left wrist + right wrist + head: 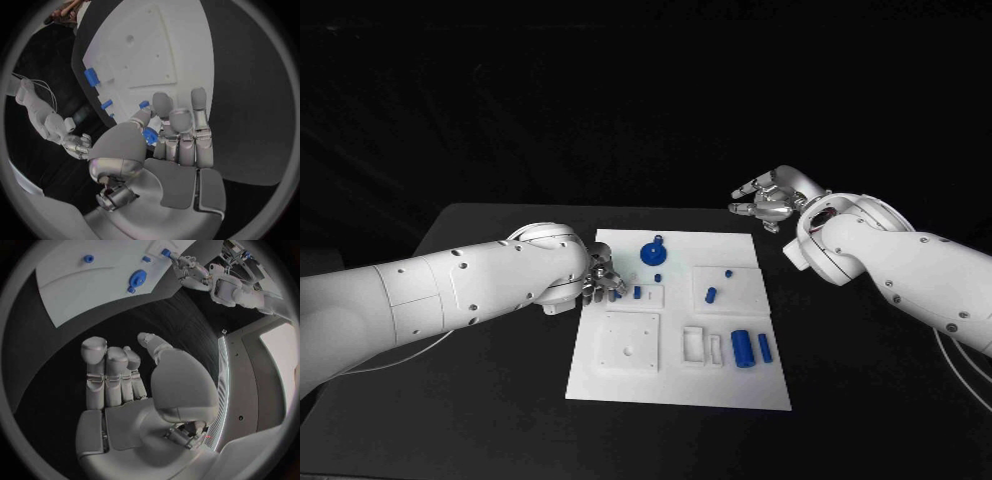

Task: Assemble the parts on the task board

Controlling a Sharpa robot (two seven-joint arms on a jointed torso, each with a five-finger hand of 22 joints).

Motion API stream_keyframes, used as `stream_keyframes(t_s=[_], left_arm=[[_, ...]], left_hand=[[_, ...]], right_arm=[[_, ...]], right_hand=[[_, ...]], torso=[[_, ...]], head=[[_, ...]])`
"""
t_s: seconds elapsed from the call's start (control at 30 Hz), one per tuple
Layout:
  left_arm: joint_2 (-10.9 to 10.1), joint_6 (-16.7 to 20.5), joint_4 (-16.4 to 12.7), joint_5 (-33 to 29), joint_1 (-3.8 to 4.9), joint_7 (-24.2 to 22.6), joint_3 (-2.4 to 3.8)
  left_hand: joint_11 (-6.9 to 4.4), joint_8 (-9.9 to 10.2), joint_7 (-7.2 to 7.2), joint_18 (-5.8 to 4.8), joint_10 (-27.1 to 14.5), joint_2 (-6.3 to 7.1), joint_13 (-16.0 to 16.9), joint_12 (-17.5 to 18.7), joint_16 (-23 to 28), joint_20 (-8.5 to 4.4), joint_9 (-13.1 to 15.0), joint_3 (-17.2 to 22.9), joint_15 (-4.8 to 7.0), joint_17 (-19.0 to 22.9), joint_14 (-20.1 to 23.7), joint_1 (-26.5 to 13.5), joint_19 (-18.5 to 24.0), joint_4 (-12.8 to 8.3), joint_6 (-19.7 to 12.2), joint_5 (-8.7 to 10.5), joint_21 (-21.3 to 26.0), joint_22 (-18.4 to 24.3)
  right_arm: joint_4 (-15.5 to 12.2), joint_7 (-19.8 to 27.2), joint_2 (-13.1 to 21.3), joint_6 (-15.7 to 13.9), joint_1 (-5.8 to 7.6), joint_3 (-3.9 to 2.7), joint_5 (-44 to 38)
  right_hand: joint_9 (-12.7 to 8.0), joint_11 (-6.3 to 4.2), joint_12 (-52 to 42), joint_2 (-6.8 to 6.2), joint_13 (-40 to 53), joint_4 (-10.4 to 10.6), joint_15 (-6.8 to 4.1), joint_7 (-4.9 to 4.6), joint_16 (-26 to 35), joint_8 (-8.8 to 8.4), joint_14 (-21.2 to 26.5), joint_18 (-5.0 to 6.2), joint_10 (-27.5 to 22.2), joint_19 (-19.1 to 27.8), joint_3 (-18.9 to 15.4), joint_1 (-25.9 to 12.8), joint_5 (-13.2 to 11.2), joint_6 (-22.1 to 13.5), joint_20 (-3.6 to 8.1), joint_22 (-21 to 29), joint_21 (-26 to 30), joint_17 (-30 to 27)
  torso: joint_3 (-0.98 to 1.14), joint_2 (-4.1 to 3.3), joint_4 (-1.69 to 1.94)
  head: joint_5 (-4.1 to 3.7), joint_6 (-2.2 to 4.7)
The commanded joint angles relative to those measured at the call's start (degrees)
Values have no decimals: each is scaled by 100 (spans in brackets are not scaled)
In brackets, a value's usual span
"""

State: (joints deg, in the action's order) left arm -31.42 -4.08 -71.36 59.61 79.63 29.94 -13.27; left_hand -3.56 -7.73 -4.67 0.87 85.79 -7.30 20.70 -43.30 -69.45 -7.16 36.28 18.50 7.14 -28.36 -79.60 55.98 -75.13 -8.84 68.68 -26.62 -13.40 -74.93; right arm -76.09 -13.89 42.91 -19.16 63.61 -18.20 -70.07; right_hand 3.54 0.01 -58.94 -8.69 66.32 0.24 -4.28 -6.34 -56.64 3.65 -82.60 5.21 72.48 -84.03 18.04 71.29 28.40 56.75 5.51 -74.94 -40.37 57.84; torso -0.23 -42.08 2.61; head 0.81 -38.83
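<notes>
- Left hand [602, 281]: at the left edge of the task board [678, 385], fingers closed around a small blue part [149, 135].
- Right hand [769, 203]: above the black table [877, 400] beyond the board's far right corner, fingers loosely apart, holding nothing.
- Blue round part [653, 253]: on the board's far end.
- Two blue cylinders [751, 348]: near the board's right edge.

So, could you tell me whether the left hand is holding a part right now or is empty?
Holding one. In the left wrist view, the left hand pinches a small blue part between thumb and fingers, over the task board.
</notes>
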Motion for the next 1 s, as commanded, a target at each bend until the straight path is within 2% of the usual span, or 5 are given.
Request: stream_keyframes(t_s=[0.03,0.2,0.3,0.8,1.0], left_arm=[[3,-393,4,19,-73,157,-55],[0,-302,30,-30,-73,135,-55],[-2,-271,46,-60,-73,124,-55],[58,-383,108,-117,-73,120,-52],[106,-533,147,-150,-73,144,-51]], left_hand=[[-200,-19,752,19,89,-29,22,-29,-33,30,-6,256,21,-10,1,-51,21,-281,1151,-19,-29,-105],[-210,-51,765,26,89,-148,66,-77,-62,42,42,259,30,-33,-4,-254,20,-184,1158,258,-50,-98],[-187,-90,775,41,86,-110,80,-100,-75,55,116,692,35,-41,-4,-406,20,-256,1136,916,-63,-95],[-204,-110,764,55,88,-9,70,-88,-55,64,186,894,26,-27,0,-414,29,-188,1106,981,-78,-93],[-189,-104,750,60,89,41,15,-45,5,82,207,738,15,8,10,-226,41,-74,1050,1347,-54,-82]], right_arm=[[-1,32,1,56,-4,-3,-5],[0,31,5,57,-4,-3,-5],[0,30,9,58,-4,-3,-5],[3,29,10,55,-5,-3,-5],[3,30,8,56,-5,-3,-5]], right_hand=[[-6,-20,-18,10,5,-10,5,-24,-4,-19,-31,83,-7,-311,32,-65,25,-11,-23,-417,-9,0],[-6,-21,-16,26,5,-32,4,-24,-3,-19,-31,80,-8,-311,62,-68,21,-3,-22,-416,-10,0],[-6,-21,-16,29,5,-33,4,-24,-4,-20,-31,80,-9,-312,68,-65,20,-7,-22,-416,-11,0],[-5,-20,-14,16,3,-43,5,-25,0,-18,-30,80,-10,-310,88,-82,22,-6,-21,-415,-7,-3],[-5,-20,-14,16,3,-43,5,-25,0,-18,-30,80,-10,-310,88,-82,22,-6,-21,-415,-7,-3]], torso=[[3,-5,0],[3,-3,1],[1,-6,-2],[0,-7,2],[-1,-6,-4]], head=[[0,3],[5,9],[6,12],[-8,13],[-8,10]])
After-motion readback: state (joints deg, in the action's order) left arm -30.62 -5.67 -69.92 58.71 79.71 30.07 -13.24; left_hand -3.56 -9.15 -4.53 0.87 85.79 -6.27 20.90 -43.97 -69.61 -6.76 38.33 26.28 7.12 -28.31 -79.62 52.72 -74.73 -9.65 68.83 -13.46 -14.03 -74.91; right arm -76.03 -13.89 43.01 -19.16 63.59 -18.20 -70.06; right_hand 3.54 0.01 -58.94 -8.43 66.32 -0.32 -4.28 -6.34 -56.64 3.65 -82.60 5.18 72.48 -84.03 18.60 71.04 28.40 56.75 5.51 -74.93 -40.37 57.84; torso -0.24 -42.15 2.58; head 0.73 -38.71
